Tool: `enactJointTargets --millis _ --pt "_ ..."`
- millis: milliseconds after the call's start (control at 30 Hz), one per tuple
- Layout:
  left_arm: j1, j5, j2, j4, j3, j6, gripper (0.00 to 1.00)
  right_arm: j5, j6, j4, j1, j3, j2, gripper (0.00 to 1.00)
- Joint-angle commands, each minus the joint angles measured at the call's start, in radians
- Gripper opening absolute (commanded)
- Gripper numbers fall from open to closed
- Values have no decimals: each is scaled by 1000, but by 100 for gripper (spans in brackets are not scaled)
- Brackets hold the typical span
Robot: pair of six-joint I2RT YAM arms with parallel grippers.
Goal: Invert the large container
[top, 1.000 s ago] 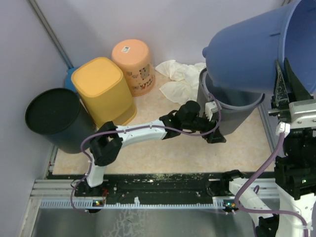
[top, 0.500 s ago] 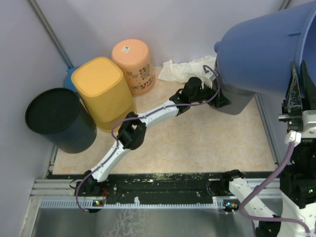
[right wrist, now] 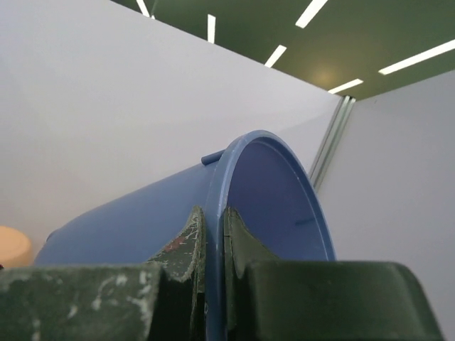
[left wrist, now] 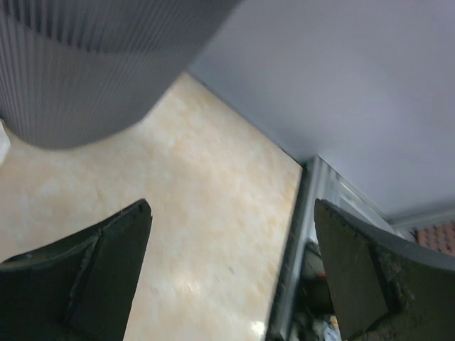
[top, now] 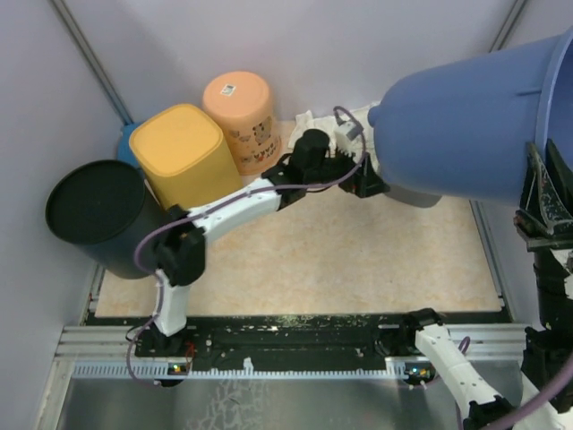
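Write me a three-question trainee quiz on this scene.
1. True or false: the right gripper clamps the rim of the blue bucket.
2. The left gripper is: A) open, B) shut on a cloth, C) shut on a bin.
3. Fill in: in the top view, the bin between the black bin and the orange bin is ___.
Key: 1 true; 2 A; 3 yellow.

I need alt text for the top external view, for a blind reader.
A large blue container hangs tilted on its side, its rim gripped by the right end effector. The left end effector is beside a grey bin beneath it. A yellow bin, orange tub and black bin stand at left.
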Motion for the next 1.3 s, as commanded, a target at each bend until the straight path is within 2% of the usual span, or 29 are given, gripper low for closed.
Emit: enactJointTargets --millis 0,133,267,467,600,700,900,1033,1167,1267 --pt "-23 38 -275 -95 -244 23 100 37 167 49 2 59 -27 0" --pt "-62 -21 -505 -156 -477 6 100 80 247 -38 2 66 -24 0" --pt "-76 -147 -699 -287 -580 -7 100 166 362 -103 2 46 -37 0" --pt "-76 -329 -863 -467 -481 20 100 249 543 -325 2 5 -43 0" --pt "-75 -415 -874 -547 -357 58 100 151 683 -332 1 -138 -84 0" --pt "-74 -481 -861 -587 -278 77 100 41 859 -251 1 -288 -123 0" --pt "-74 -505 -861 -565 -199 90 100 -150 1157 9 2 -578 -161 0" --pt "-74 -509 -873 -542 -184 100 99 -265 1405 276 2 -751 -141 0" --pt "-72 -533 -880 -537 -178 103 100 -318 1654 596 1 -917 -88 0" --pt "-71 -541 -877 -536 -179 109 100 -321 1758 702 2 -974 -42 0"
